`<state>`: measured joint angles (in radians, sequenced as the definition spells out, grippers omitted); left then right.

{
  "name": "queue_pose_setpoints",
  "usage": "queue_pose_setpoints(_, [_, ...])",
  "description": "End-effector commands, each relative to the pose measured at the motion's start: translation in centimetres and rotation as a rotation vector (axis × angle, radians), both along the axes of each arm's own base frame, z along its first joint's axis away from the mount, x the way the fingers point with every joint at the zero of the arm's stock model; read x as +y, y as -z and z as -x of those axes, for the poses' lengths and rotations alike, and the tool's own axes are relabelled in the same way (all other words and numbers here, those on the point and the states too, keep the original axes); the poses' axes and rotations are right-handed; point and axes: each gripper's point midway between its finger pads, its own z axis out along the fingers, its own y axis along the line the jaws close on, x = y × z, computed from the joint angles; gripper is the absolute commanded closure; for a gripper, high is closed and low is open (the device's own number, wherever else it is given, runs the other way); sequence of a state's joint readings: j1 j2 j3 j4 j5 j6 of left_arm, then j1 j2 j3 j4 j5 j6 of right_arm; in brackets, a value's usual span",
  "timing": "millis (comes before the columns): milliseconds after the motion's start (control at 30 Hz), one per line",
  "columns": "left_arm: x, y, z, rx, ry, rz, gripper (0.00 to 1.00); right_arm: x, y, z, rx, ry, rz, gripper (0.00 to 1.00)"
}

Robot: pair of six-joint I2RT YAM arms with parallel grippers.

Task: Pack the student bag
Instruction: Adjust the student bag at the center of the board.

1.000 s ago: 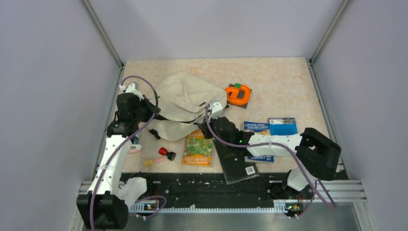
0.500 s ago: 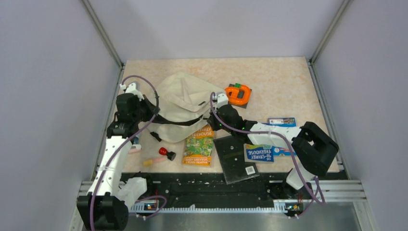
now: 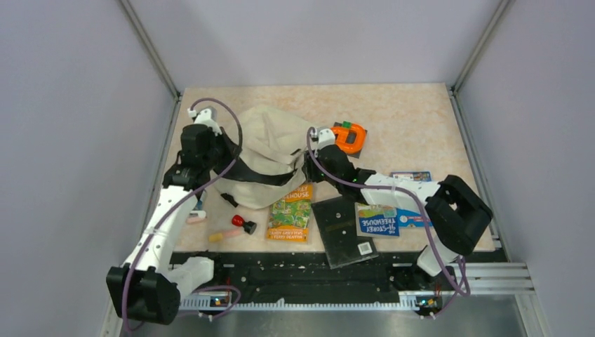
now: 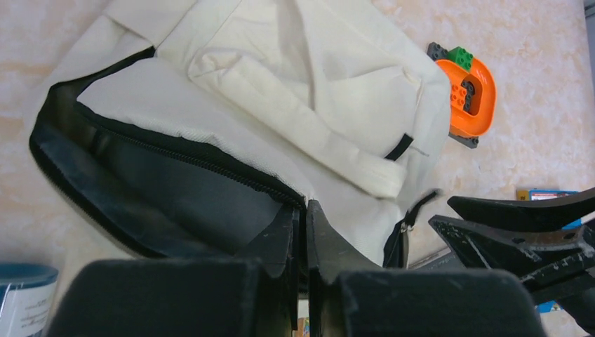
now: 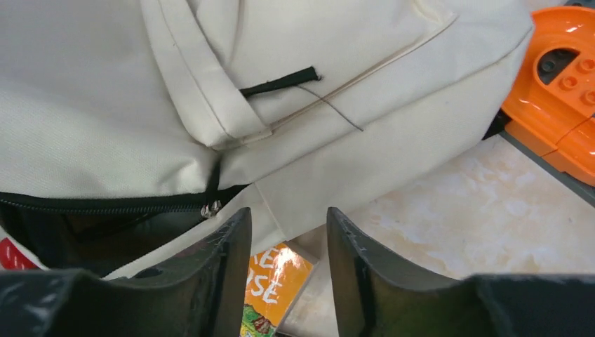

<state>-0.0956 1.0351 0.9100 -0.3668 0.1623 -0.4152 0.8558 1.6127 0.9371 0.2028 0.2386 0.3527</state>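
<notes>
- A large, soft cream fabric student bag (image 3: 270, 151) with black straps and zip lines lies slumped at the far left of a beige marbled table (image 3: 421, 116). It sits between the two pincers.
- The left pincer (image 4: 302, 210) has its black fingers pressed together, clamped on the bag's black zip edge. In its wrist view, the bag's dark-lined mouth gapes just left of those fingers.
- The right pincer (image 5: 288, 217) has its fingers apart with nothing between them. It points at the bag's side, close to the cloth, and a small metal zip pull (image 5: 208, 209) sits just beside one finger. Whether the fingertips touch the fabric cannot be told.
- An orange toy-brick piece on a dark grey base (image 3: 349, 137) lies just past the right pincer on its right, beside the bag's corner.
- A green and orange picture book (image 3: 290, 214) lies flat directly under the right pincer's fingers, with its top corner at the bag's lower edge.
- A flat black rectangular folder (image 3: 342, 230) and a blue paperback book (image 3: 377, 221) lie side by side behind the right pincer, towards that arm's base.
- A small red and black object (image 3: 242, 223) and a pink and yellow stick (image 3: 223, 234) lie well behind the left pincer, near the table's front edge.
</notes>
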Motion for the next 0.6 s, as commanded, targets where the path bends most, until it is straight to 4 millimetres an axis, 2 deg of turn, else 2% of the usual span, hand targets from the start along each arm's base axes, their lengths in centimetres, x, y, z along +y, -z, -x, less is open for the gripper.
queue_pose_setpoints(0, [-1.2,-3.7,-3.0,-0.129,-0.051,-0.076,1.00,-1.2,-4.2,-0.4,-0.087,0.022,-0.060,0.48])
queue_pose_setpoints(67, [-3.2,-3.4,-4.0,-0.138,-0.036,-0.091,1.00,-2.7,-5.4,-0.2,-0.121,0.059,-0.064,0.38])
queue_pose_setpoints(200, [-8.0,-1.7,-6.6,-0.122,0.063,-0.097,1.00,-6.0,-8.6,0.8,-0.195,0.140,-0.101,0.27])
queue_pose_setpoints(433, [-16.5,3.4,-11.8,-0.047,0.266,-0.172,1.00,-9.8,-10.9,2.5,-0.278,0.206,-0.152,0.19])
queue_pose_setpoints(500, [-18.4,4.0,-13.3,-0.039,0.308,-0.184,1.00,-10.5,-11.1,2.7,-0.288,0.222,-0.156,0.18])
queue_pose_setpoints(567, [-19.3,4.8,-14.3,-0.017,0.323,-0.206,1.00,-11.1,-11.4,3.0,-0.303,0.232,-0.154,0.17])
